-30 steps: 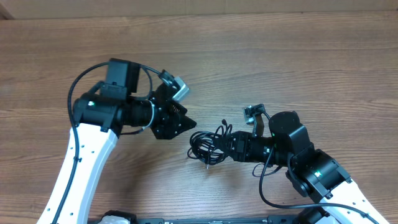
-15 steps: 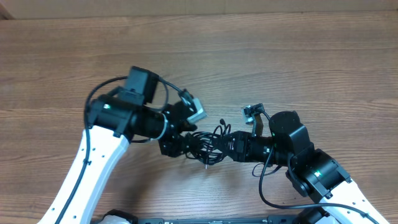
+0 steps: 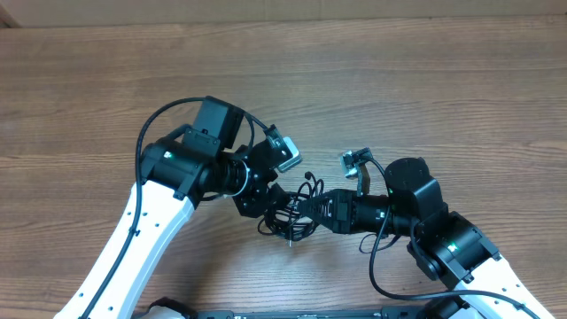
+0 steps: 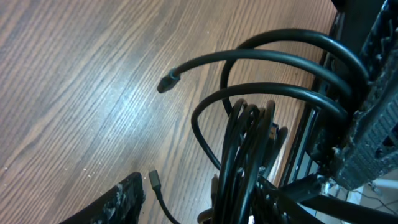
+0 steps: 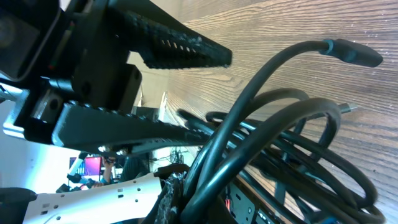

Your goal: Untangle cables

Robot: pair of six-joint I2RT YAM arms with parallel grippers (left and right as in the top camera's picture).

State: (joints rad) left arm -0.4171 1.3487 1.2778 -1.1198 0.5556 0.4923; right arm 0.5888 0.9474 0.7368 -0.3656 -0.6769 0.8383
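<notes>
The cables [image 3: 295, 213] are a knotted bundle of thin black cords low in the middle of the table, with one loose end [image 3: 308, 178] sticking up. My right gripper [image 3: 324, 213] is shut on the bundle's right side; in the right wrist view the cords [image 5: 273, 124] run down into its jaws [image 5: 208, 199]. My left gripper [image 3: 275, 204] stands open against the bundle's left side. Its two fingers [image 5: 177, 43] are spread, the lower one reaching in among the loops. In the left wrist view the bundle [image 4: 249, 143] fills the middle, and a small plug [image 4: 153, 180] lies beside one fingertip [image 4: 124, 199].
The wooden table [image 3: 425, 80] stretches bare to the back edge. Both arms crowd the front middle, their wrists close together, with the left wrist camera just above the bundle.
My left arm has swung right and down from clear of the cables until its open fingers are in the bundle's left side. The bundle has shifted slightly. The right gripper has kept its hold.
</notes>
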